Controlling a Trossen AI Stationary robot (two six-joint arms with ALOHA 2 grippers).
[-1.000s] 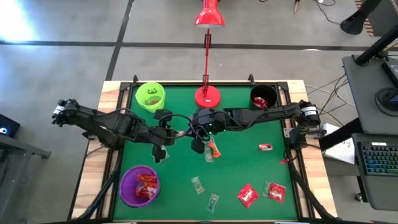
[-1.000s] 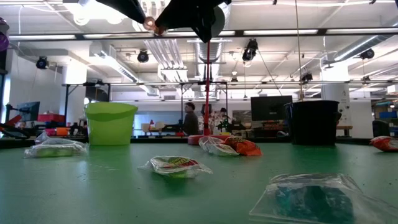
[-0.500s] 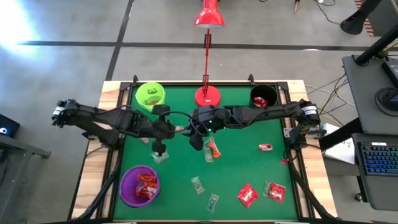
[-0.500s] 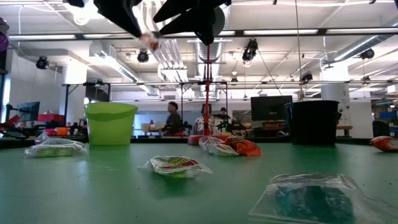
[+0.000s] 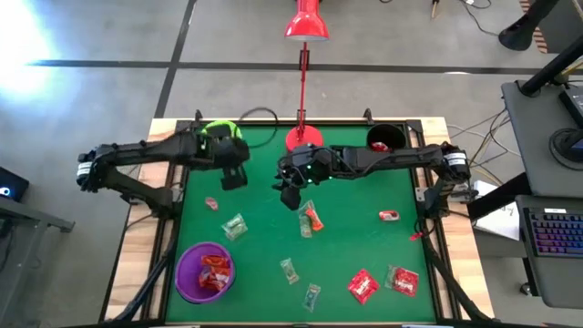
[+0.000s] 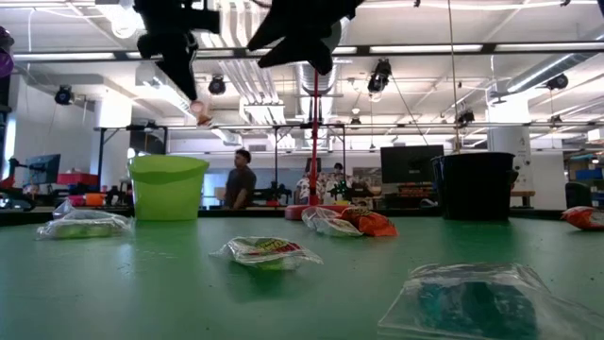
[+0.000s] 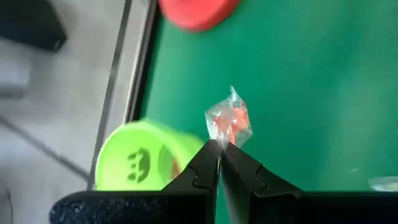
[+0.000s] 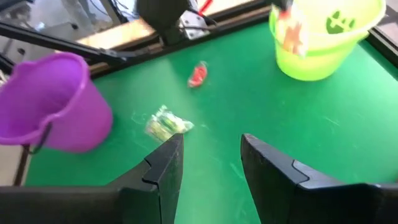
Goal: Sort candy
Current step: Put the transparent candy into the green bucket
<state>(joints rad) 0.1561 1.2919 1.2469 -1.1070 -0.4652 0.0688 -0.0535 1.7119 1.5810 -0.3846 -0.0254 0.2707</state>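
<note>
While the left gripper [image 7: 219, 149] pinches a candy [image 7: 228, 123] near the green cup [image 5: 221, 137], next move probably is release over it; right gripper [image 8: 210, 155] hangs empty, fingers apart.

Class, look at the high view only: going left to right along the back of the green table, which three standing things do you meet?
Lime-green cup → red lamp base → black cup.
</note>
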